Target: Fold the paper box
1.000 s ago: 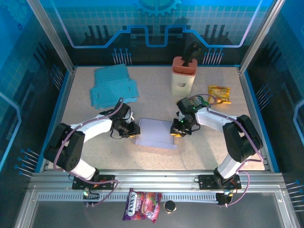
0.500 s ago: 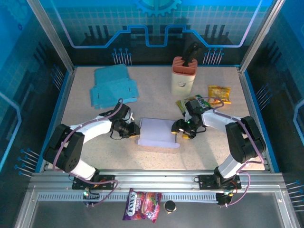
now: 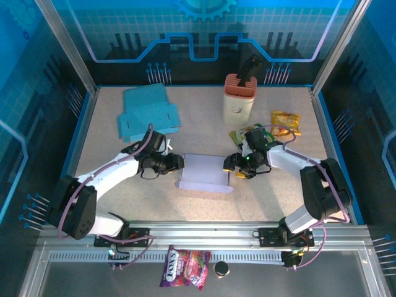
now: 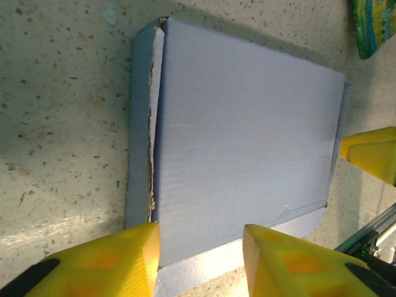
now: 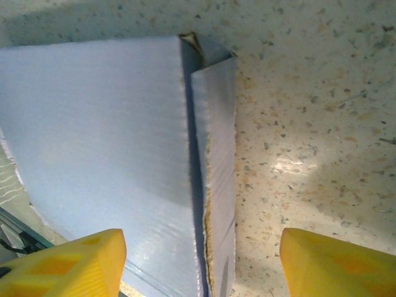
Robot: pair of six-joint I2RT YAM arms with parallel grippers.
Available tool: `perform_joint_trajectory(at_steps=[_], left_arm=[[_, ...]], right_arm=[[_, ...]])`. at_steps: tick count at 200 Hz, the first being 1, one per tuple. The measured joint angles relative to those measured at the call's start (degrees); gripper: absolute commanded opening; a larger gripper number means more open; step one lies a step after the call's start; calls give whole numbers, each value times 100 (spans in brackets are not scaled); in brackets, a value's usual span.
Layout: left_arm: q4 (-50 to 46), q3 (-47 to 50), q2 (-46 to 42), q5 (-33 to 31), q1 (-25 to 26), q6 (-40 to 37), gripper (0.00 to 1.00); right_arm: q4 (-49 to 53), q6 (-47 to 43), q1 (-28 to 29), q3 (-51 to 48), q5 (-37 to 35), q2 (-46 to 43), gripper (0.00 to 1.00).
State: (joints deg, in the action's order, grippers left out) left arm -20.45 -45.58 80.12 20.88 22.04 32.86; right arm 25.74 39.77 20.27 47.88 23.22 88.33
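Observation:
The pale lavender paper box (image 3: 204,172) lies closed and flat at the middle of the table. My left gripper (image 3: 176,164) is at its left edge, its yellow fingers (image 4: 111,260) open and level with the box's near edge (image 4: 241,136); nothing is pinched. At the box's right edge my right gripper (image 3: 231,164) stands wide open. Its fingertips (image 5: 334,260) straddle the upright side flap (image 5: 216,154) without touching it. The flap stands slightly away from the lid, leaving a dark slit.
A stack of teal flat cardboard (image 3: 148,111) lies at the back left. A white and orange container (image 3: 238,99) stands at the back. A green packet (image 3: 246,133) and a yellow one (image 3: 285,122) lie to the right. A candy bag (image 3: 185,267) rests on the front rail.
Both grippers have opened, the right one first and wider. The right gripper has let go of the box's right edge and drawn back slightly. The left arm has shifted a little.

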Motion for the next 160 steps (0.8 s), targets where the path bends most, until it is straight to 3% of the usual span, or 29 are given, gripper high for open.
perform_joint_trajectory(at_steps=[59, 160], left_arm=[[-20, -256, 841, 192, -79, -146, 38], [229, -197, 1049, 299, -76, -146, 29]], right_arm=[[-111, 20, -7, -33, 98, -55, 75], [-533, 70, -9, -81, 450, 461, 77]])
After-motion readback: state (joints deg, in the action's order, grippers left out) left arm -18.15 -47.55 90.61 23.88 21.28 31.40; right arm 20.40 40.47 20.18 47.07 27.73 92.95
